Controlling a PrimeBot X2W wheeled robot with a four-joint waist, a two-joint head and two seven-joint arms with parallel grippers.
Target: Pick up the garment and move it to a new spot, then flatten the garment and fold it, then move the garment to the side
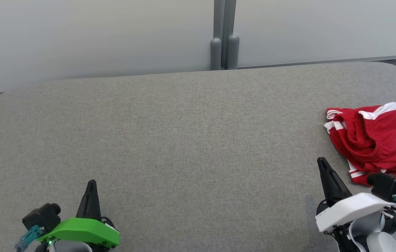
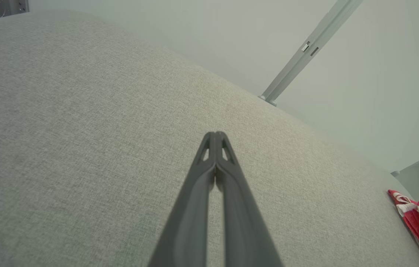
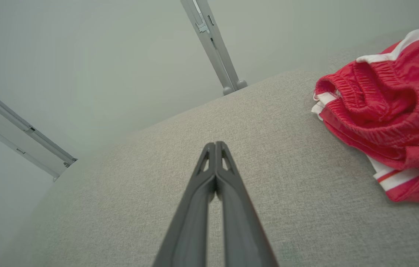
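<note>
Garment (image 1: pixel 376 140) on grey surface (image 1: pixel 183 140), near right jaws, well apart from left jaws, both clenched empty

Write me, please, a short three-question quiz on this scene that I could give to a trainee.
1. Fill the gap: the left claw and the right claw are both ___ (open or shut).
2. On the grey woven-cloth table, which claw is nearer the crumpled red and white fabric garment? A. the left claw; B. the right claw; C. both equally near.
3. True or false: the garment lies folded flat at the middle of the table.
Key: 1 shut; 2 B; 3 false.
</note>
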